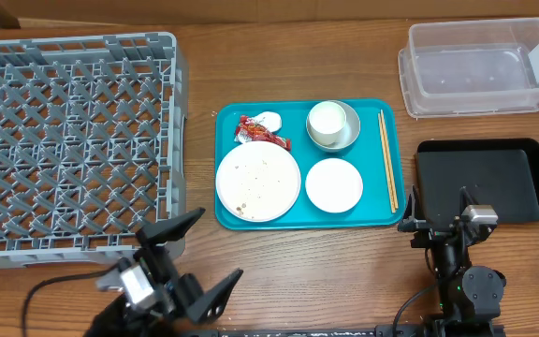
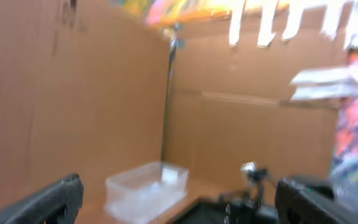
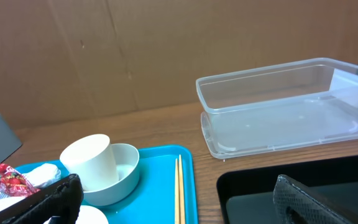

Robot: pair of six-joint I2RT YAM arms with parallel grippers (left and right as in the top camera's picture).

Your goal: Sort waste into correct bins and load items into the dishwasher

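Left wrist view blurred, clear tub [image 2: 145, 190] smeary; right wrist view cuts off black tray [image 3: 247, 199] in front of the tub.

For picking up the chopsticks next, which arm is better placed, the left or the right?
Right, probably. The right gripper hangs open by the right edge of the teal tray, where the chopsticks lie. The left gripper, also open, is by the dish rack, across the tray from them.

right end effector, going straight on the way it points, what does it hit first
Probably the black tray at its left rim, or the table strip beside the chopsticks. Beyond those, the clear tub. Depth is unclear.
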